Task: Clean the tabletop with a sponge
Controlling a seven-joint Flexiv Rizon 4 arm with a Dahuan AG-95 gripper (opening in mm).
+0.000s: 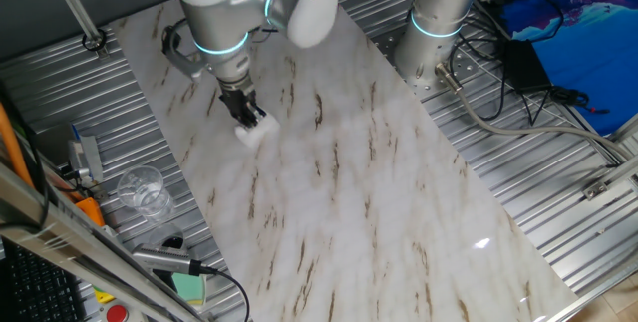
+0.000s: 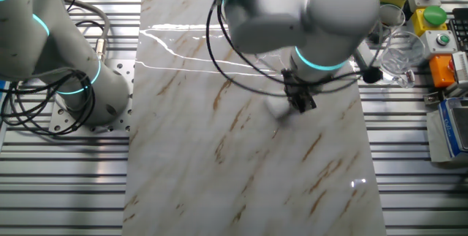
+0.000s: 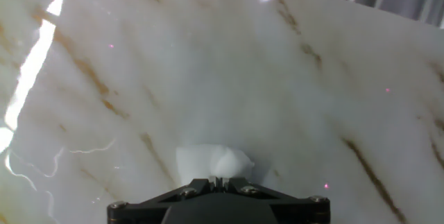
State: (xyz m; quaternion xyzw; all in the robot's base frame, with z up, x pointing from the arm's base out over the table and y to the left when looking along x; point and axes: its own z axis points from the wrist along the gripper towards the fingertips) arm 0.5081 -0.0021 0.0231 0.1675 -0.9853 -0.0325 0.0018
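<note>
One fixed view: the black two-finger gripper [image 1: 249, 118] pinches the small white soft sponge [image 1: 257, 128], which rests on the glossy white marble-look tabletop with brown veins [image 1: 359, 192]. A clear glass cup [image 1: 143, 191] and a green rectangular block [image 1: 187, 286] lie on the ribbed grey metal surface [image 1: 538, 177].

The other fixed view: the gripper [image 2: 301, 103] points down at the slab [image 2: 219, 177]; the sponge is blurred.

Hand view: the sponge [image 3: 211, 162] protrudes from the closed fingers onto the marble [image 3: 277, 78].

The arm reaches over the tabletop [image 2: 219, 163]; its gripper [image 2: 301, 103] points down near the slab's right half, blurred; the sponge [image 2: 280, 109] shows only as a pale smudge beside the dark fingers; a clear cup [image 2: 401, 52] stands off the slab at the right.
</note>
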